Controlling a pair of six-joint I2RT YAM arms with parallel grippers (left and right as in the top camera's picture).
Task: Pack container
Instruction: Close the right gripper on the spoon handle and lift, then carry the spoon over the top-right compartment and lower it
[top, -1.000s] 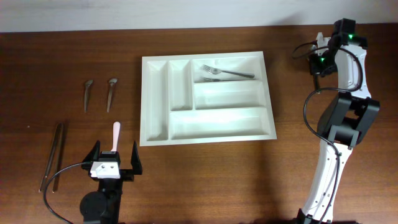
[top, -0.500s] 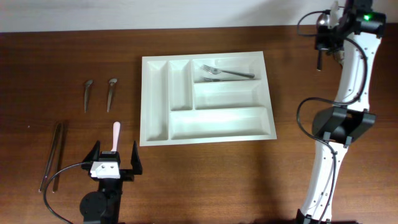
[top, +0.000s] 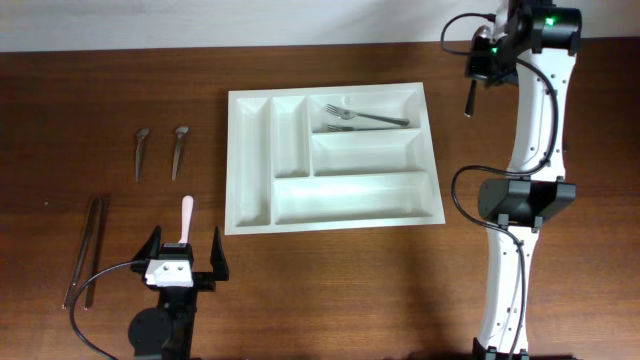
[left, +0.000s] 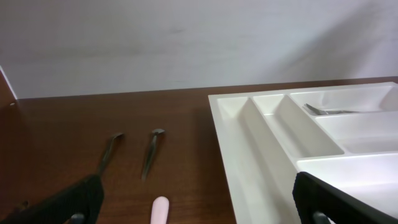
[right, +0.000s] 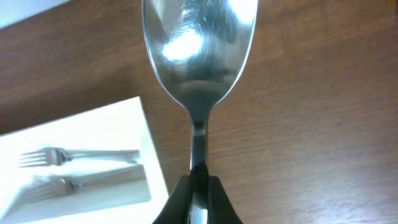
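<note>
A: What is gripped by the right jaws?
B: A spoon (right: 198, 56) is pinched by its handle with the bowl pointing outward, presumably so it can be laid down lengthwise. It is held over bare worktop (top: 350, 290) at the upper right of the overhead frame, just off a corner of the container (top: 230, 160).
A: And the left jaws?
B: They are spread wide and nothing is held. A pink-handled utensil (top: 186, 215) is lying just ahead of them, lower left.
A: Where is the container placed?
B: It is set flat at centre. Two forks (top: 365, 118) are kept in its upper-right compartment, likely sorted by kind.
</note>
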